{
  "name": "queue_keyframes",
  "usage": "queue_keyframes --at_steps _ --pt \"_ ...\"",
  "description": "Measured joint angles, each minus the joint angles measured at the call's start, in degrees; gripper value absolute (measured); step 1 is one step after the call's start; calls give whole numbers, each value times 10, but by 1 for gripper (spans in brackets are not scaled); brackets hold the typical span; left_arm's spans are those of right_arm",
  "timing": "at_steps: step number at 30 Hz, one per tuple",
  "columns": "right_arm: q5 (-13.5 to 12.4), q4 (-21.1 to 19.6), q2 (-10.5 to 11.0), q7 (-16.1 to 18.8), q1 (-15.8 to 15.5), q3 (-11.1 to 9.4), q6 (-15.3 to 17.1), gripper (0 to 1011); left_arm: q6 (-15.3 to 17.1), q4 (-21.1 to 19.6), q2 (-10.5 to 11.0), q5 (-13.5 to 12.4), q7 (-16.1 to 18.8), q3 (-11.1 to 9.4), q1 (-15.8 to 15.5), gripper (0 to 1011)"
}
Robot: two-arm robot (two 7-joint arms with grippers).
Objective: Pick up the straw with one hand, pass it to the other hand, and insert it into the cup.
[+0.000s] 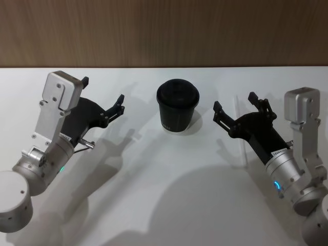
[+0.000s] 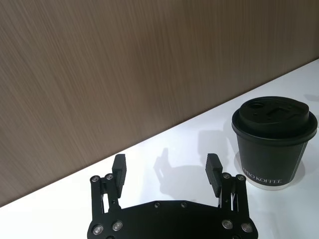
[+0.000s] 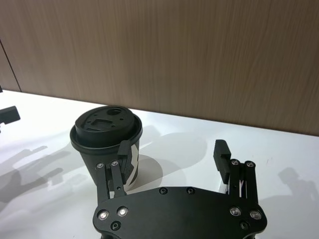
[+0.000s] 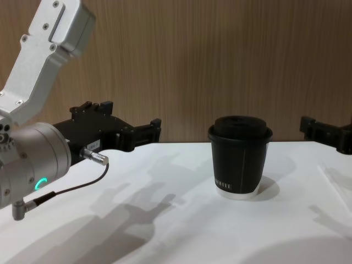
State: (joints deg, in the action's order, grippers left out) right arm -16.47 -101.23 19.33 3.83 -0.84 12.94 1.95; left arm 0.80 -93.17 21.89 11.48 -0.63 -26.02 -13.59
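The black smooth-sided cup [image 1: 177, 106] with its domed lid stands upright at the middle of the white table [image 1: 169, 195]; it also shows as the cup [image 4: 239, 157], the cup [image 2: 273, 142] and the cup [image 3: 103, 137]. My left gripper [image 1: 102, 92] hovers open to the cup's left, nothing between its fingers [image 2: 119, 167]. To the cup's right my right gripper [image 1: 236, 102] hangs open and empty. A faint thin white line on the table under the right gripper looks like the straw [image 1: 236, 110]; it is hard to tell apart from the white surface.
A wood-grain wall [image 1: 164, 31] closes off the table's far edge just behind the cup. A black cable [image 4: 71, 190] loops from my left wrist. Open table lies in front of the cup, between the two arms.
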Motion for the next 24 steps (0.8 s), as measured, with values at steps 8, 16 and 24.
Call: queue_keyframes --at_steps 8,16,24 --pt "0 0 0 0 0 0 0 1001 0 0 0 0 0 0 0 1003" --pt "0 0 0 0 0 0 0 1001 0 0 0 0 0 0 0 1003" --pt "0 0 0 0 0 0 0 1001 0 0 0 0 0 0 0 1003"
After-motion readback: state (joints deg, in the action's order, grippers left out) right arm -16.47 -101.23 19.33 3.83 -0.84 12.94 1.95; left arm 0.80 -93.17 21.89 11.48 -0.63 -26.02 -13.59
